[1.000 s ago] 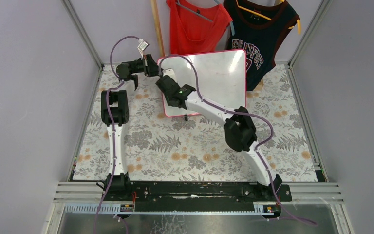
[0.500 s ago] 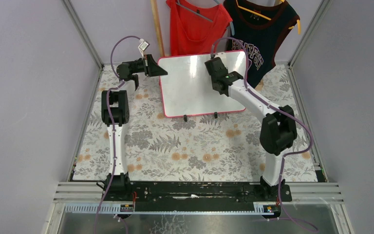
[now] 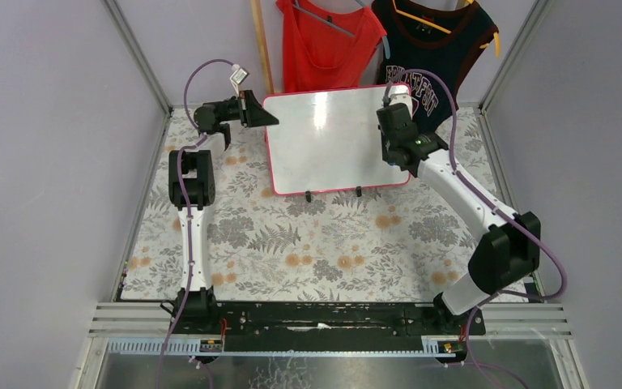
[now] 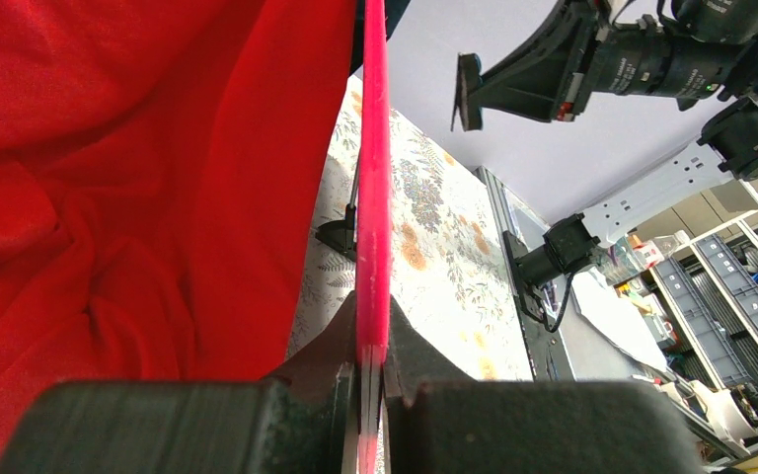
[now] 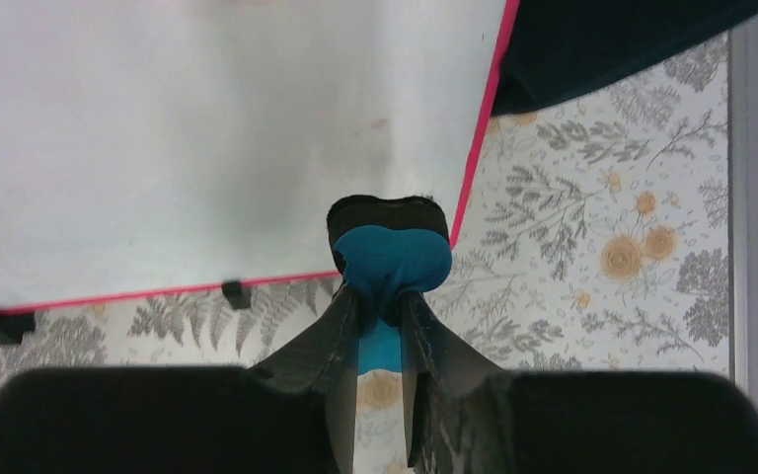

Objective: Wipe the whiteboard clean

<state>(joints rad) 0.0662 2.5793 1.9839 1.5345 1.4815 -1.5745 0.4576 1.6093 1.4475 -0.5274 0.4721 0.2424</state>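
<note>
The whiteboard (image 3: 332, 146) stands at the far middle of the table (image 3: 291, 251), tilted back on two small black feet (image 3: 308, 195) at its near edge. It is large and glossy white, with rounded corners, a thin pink-red frame (image 4: 372, 197) and a soft glare across it. The surface looks almost clean, with only a faint reddish smudge (image 5: 380, 124) near its right edge. The left gripper (image 4: 370, 360) is clamped on the board's far left edge. The small blue eraser (image 5: 392, 259), dark pad foremost, sits pinched in the right gripper (image 5: 380, 301) at the board's near right corner.
</note>
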